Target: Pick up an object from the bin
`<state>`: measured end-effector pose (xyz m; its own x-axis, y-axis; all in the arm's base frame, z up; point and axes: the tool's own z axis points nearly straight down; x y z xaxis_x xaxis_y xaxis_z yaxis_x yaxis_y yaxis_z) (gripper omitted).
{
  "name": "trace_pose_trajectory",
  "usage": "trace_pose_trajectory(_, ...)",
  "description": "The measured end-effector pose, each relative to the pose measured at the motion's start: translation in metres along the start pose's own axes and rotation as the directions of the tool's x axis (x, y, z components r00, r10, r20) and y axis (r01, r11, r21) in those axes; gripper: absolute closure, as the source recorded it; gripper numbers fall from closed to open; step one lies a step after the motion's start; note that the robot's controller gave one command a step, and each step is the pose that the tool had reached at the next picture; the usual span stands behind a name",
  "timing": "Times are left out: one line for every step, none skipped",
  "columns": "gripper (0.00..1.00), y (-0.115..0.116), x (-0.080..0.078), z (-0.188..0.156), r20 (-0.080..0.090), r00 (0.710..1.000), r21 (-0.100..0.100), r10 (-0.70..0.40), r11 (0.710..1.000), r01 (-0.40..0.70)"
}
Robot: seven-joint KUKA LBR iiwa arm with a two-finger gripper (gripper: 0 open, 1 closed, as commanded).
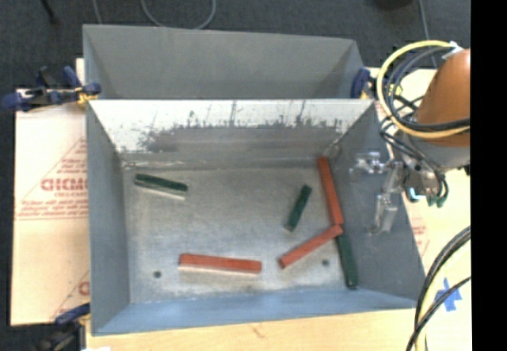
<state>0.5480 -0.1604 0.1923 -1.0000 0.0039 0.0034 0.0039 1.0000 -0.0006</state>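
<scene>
Grey metal bin (230, 64), sloped walls, flat scuffed floor. Six sticks lie loose on the floor, three red and three green, none heaped.

Camera view, looking down. Arm comes in from the right. The orange cover (447, 92) sits on the wrist, with yellow and black cables (396, 80) looped beside it. Below these the tool (386, 211) hangs over the bin's right wall, above the slope and right of every stick. Cannot tell whether the tool is apart or together, since its metal parts overlap against the grey wall.

Nearest to the tool is the long red stick (330, 190). It lies far-to-near along the foot of the right wall, its far end close to the far right corner. At its near end it meets the slanted red stick (310, 247), which runs off toward the near left. The dark green stick (345, 260) starts by that same junction and follows the foot of the right wall toward the near right corner.

The short green stick (298, 207) is tilted, just left of the long red one and apart from it. The flat red stick (219, 264) lies left-to-right near the middle of the near wall. The pale-edged green stick (161, 185) lies at the far left of the floor, well apart from the rest.
</scene>
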Motion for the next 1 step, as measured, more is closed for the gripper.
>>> trace_pose_trajectory(0.00, 0.0350, 0.0226, 0.1254, 0.002, 0.990, -0.002, 0.143, 0.990, -0.143)
